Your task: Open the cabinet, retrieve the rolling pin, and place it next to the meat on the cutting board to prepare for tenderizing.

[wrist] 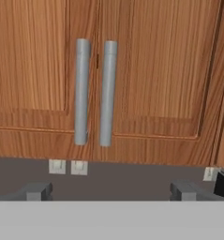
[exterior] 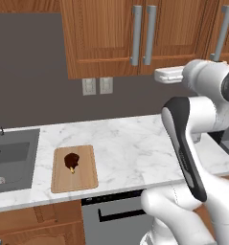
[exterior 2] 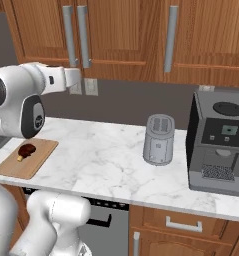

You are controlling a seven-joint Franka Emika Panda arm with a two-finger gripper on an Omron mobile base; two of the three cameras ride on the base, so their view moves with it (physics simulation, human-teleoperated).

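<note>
Nothing is done yet: both cabinet [wrist: 132,79] doors are closed, the gripper [wrist: 111,191] is spread wide and empty, and the meat [exterior: 71,161] waits on the cutting board [exterior: 85,179].

The reddish-brown wooden wall cabinet [wrist: 146,75] shows vertical grain in streaks of lighter and darker brown, and its two long bar handles [wrist: 82,91] are plain matte grey. Behind and below it the wall [exterior: 34,72] is a flat dark grey-brown, with two pale off-white wall plates [exterior: 97,85]. The countertop [exterior: 130,148] is white marble with thin grey veins. On it, the light tan wooden cutting board [exterior: 75,168] has faint grain, and the small lump of meat [exterior: 71,160] is dark brown with a pale yellowish bone. The cylindrical toaster [exterior 2: 159,139] is silvery grey; the boxy coffee machine [exterior 2: 217,140] is dark grey and black.
</note>
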